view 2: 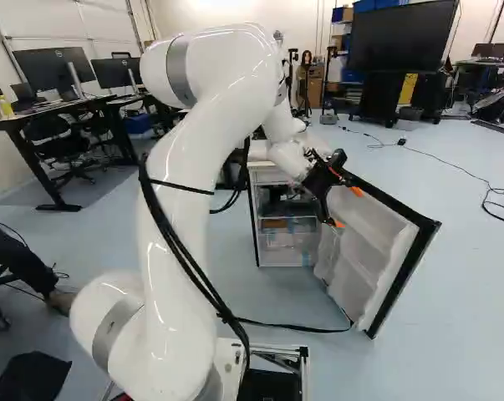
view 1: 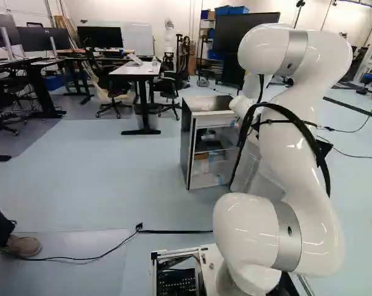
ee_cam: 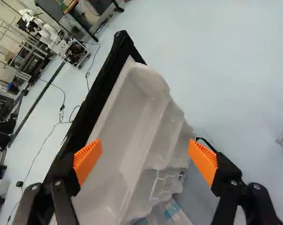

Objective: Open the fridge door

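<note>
The door [view 2: 377, 259] is swung wide of the fridge [view 1: 186, 142], so the task looks nearly done. In the right base view it lies at four to five o'clock from the hand [view 2: 343, 205], and the fridge at eight to nine. The door's top edge runs from beside the fridge, at ten o'clock, down to its free corner at four.

The hand's fingers are apart, orange pads [ee_cam: 87, 160] facing each other, gripping nothing. The white liner [ee_cam: 127, 136] shows ahead and between them, the black edge [ee_cam: 96, 93] just beyond one finger. I cannot tell whether either finger touches the door.

What matters next is the side: the hand seems to be on the inner face, so any further opening calls for a push towards three o'clock, with no grip needed. A finger could catch on the moulded liner as it pushes. The cable [view 2: 306, 328] reaches the door's lower corner at about six o'clock, and might drag there.
</note>
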Controlling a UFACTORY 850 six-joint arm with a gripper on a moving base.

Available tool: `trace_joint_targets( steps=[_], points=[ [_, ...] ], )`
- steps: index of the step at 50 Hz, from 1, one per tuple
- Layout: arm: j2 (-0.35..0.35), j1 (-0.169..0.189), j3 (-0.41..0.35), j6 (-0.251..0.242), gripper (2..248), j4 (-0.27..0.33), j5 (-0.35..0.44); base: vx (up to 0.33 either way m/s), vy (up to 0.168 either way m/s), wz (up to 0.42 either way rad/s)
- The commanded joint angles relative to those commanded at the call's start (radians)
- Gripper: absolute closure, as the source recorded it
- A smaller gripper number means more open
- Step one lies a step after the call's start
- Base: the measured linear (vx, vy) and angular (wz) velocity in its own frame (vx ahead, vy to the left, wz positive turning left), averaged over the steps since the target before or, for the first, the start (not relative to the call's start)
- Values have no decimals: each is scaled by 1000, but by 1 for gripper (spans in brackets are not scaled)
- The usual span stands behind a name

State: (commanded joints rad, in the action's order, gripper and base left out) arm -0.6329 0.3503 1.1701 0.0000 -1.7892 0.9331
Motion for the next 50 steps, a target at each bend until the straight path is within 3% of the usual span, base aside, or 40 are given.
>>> trace_joint_targets(
  steps=[50],
  points=[
    [215, -124, -324, 0, 3, 353, -72, 0, 0, 0]
  ],
)
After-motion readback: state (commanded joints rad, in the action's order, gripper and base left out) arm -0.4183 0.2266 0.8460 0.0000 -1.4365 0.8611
